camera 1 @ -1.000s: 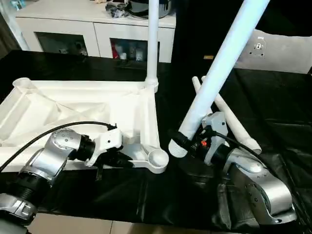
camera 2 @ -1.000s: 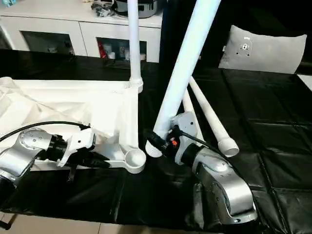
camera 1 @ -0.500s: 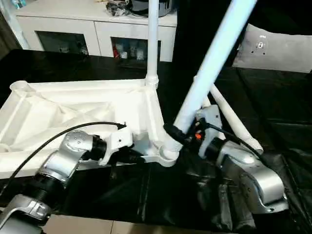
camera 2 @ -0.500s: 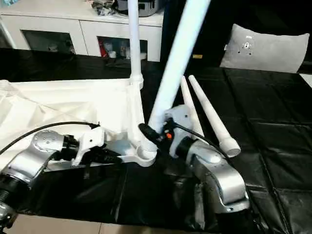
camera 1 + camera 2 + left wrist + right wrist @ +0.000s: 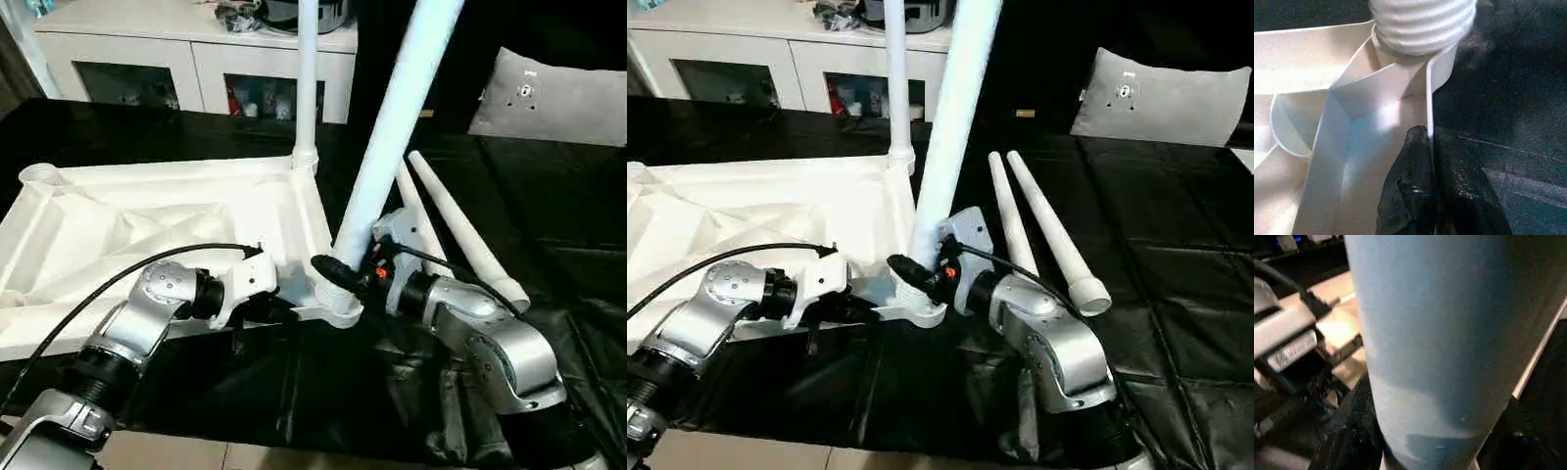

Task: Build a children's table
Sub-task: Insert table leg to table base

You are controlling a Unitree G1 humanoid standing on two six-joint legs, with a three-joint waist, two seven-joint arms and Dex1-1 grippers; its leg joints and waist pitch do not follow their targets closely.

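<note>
Black glossy sheeting covers the work surface, and a white cabinet stands behind it. On this sheet lies the tabletop (image 5: 167, 220), upside down, of smooth white plastic with a raised rim and round corner sockets. The left gripper (image 5: 1425, 147) is closed tight on the thin rim wall, just beside the near corner socket (image 5: 338, 311). The right gripper (image 5: 338, 272) grips the held leg (image 5: 392, 127), a long smooth tapered tube, near its ribbed thick end, which sits at this socket in front of the left fingers. The leg leans a little. To do this step well, I think the leg should be brought upright and pushed straight down while the left gripper keeps the rim from sliding. One fitted leg (image 5: 307, 88) stands at the far corner; two spare legs (image 5: 460, 230) lie beyond the right gripper.
</note>
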